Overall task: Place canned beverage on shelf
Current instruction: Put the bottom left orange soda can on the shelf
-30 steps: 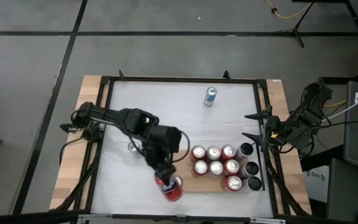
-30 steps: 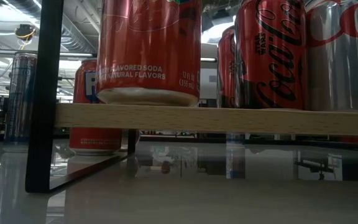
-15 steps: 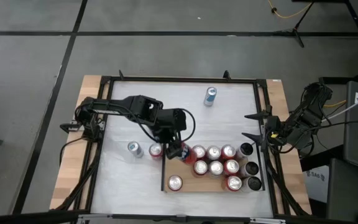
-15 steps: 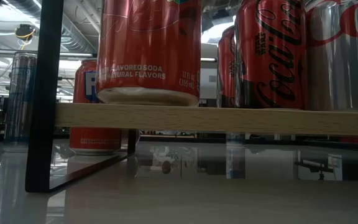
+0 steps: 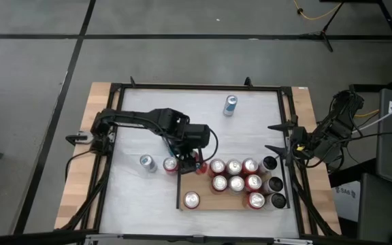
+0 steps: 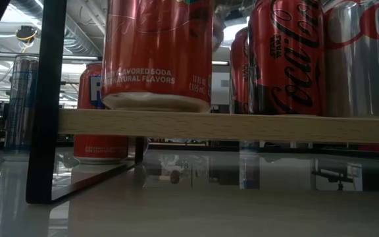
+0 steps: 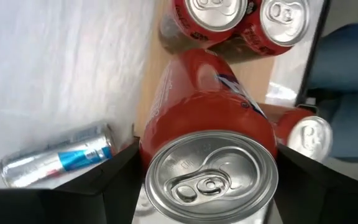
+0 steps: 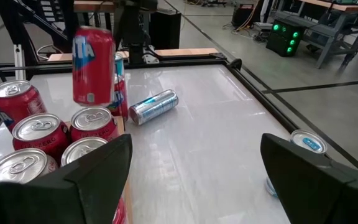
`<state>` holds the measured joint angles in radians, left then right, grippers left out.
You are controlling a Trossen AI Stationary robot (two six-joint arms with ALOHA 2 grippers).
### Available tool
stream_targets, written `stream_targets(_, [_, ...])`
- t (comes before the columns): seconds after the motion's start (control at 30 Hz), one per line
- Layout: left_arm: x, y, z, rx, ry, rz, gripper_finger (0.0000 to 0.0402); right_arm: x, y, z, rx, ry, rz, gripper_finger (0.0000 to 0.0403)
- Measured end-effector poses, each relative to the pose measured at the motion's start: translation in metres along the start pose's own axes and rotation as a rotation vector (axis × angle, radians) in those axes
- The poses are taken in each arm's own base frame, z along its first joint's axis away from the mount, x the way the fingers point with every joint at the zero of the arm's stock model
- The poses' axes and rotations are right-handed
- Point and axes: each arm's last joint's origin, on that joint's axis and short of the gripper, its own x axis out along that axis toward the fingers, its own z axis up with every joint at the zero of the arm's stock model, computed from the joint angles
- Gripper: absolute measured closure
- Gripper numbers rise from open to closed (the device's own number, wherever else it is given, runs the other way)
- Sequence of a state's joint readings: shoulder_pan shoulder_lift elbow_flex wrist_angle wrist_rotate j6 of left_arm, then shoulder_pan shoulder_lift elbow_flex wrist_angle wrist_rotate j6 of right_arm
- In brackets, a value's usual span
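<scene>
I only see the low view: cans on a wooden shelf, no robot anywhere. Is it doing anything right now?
Observer: Yes. The left tool holds a red can in the air over the shelf's left end.
Operator: Has anything tipped over?
Observer: A silver-blue can lies on its side on the table, left of the shelf.
Operator: And the other arm?
Observer: The right tool is open at the table's right edge, holding nothing.
</scene>
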<state>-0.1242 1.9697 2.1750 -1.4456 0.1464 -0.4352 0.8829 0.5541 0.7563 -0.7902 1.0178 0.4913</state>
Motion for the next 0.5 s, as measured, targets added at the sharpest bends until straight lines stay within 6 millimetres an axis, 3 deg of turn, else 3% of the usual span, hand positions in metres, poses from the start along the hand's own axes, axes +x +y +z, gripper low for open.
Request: stream_targets(0.5, [0.032, -0.013, 0.001, 0.087, 0.067, 0.066, 0.0127, 0.001, 0.001, -0.002, -0.032, 0.012, -0.019, 0.0056])
